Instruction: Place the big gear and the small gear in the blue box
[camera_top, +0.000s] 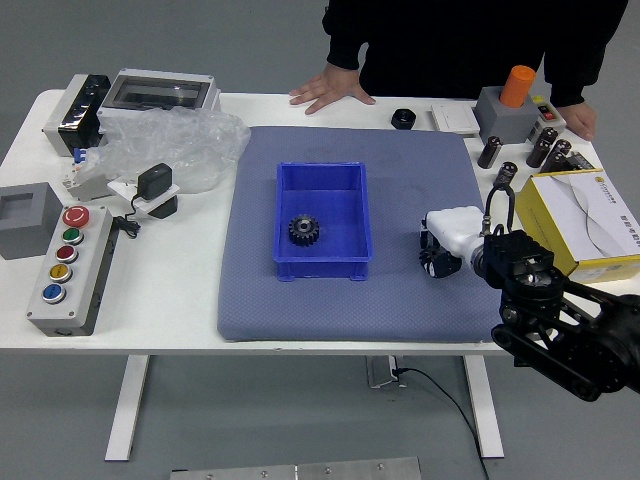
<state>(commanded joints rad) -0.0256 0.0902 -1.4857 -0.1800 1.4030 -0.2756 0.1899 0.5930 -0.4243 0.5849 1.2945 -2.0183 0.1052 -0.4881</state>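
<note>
White table (170, 310) over a grey floor; a blue-grey mat (400, 315) covers its middle, its near edge lying just inside the table's near edge. Blue box (325, 270) sits upright on the mat, left of the mat's centre. Margins of bare mat: narrow strip on the box's left, broader one on its right as far as the robot's right hand, further bands beyond the far wall and in front of the near wall.

Task items: one black toothed gear (304, 230) inside the box, near its left wall, apart from the right wall. Second gear: on the mat, between the right hand's fingers.

Right hand (441, 250), white-backed: over the mat's right part, well apart from the box. Degree of opening and any grip: cannot tell. Its black arm (545, 315) enters from the right, crossing the mat's right edge close to the near side of the yellow box (600, 268).

Far side: person in black (450, 45); one hand (332, 88) spread flat by the far table edge, the other (579, 119) at the far right corner. Black ring-shaped part (403, 119) sits between them, just beyond the mat.
</note>
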